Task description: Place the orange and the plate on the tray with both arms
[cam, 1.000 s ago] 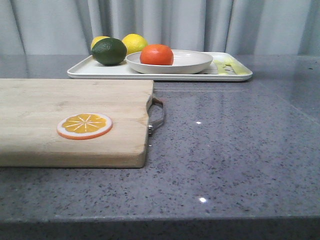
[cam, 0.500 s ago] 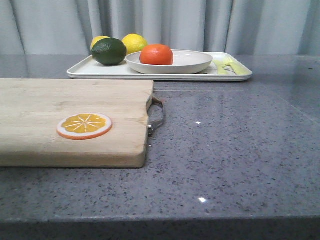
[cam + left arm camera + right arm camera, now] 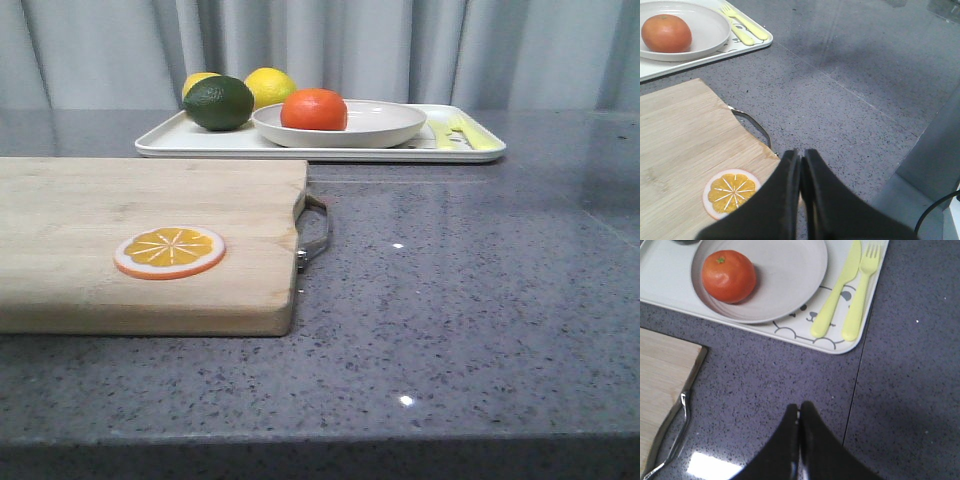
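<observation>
The orange [image 3: 314,109] [image 3: 666,33] [image 3: 729,276] sits in the beige plate [image 3: 385,125] [image 3: 710,22] [image 3: 790,275]. That plate rests on the white tray [image 3: 175,138] [image 3: 762,36] [image 3: 840,345] at the back of the table. Neither arm appears in the front view. My left gripper [image 3: 800,154] is shut and empty, hovering over the corner of the wooden cutting board [image 3: 680,135]. Shut and empty too, my right gripper [image 3: 799,406] hangs above the grey countertop [image 3: 765,380], short of the tray's near edge.
On the tray lie a dark green avocado [image 3: 218,102], two lemons [image 3: 269,85], and a yellow-green knife [image 3: 837,290] and fork [image 3: 862,290]. The cutting board [image 3: 150,240] with a metal handle [image 3: 316,232] carries an orange slice disc [image 3: 169,251] [image 3: 731,192].
</observation>
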